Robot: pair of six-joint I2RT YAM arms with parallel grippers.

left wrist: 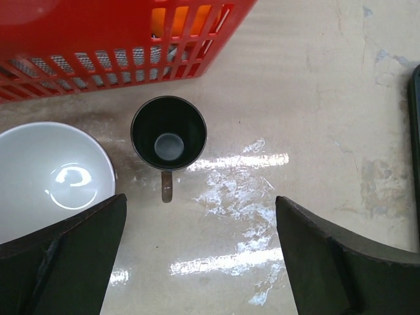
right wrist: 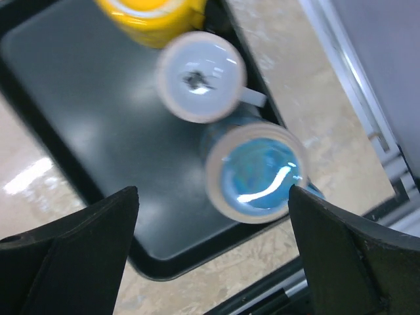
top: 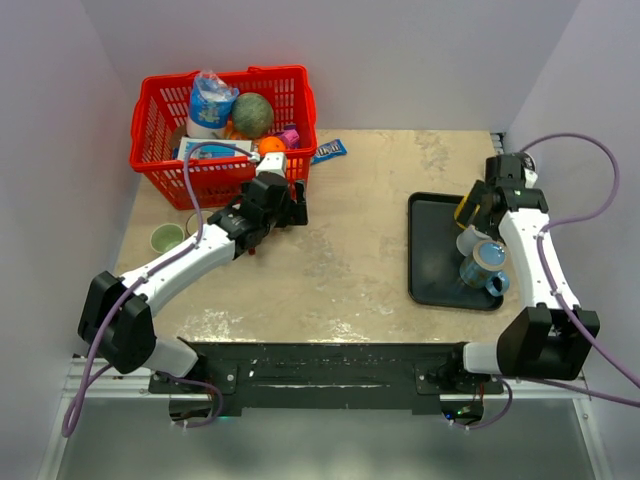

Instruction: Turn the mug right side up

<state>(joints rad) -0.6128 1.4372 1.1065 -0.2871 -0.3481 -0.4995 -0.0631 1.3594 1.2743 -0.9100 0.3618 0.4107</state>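
A dark mug (left wrist: pixel 168 138) stands mouth up on the table, just in front of the red basket (left wrist: pixel 98 39), with its handle pointing toward my left gripper. In the top view only a sliver of the mug (top: pixel 194 222) shows beside my left arm. The left gripper (left wrist: pixel 201 197) hangs above the table a little nearer than the mug, open, with nothing between its fingers. It is also visible in the top view, left gripper (top: pixel 262 212). My right gripper (right wrist: pixel 213 190) hovers open over the black tray (right wrist: pixel 79 118), holding nothing.
A white bowl (left wrist: pixel 49 177) sits left of the dark mug. The red basket (top: pixel 160 170) holds a bottle, a green ball and other items. On the tray (top: pixel 430 280) stand a yellow cup (right wrist: pixel 154 16), a white mug (right wrist: pixel 200 75) and a blue cup (right wrist: pixel 256 174).
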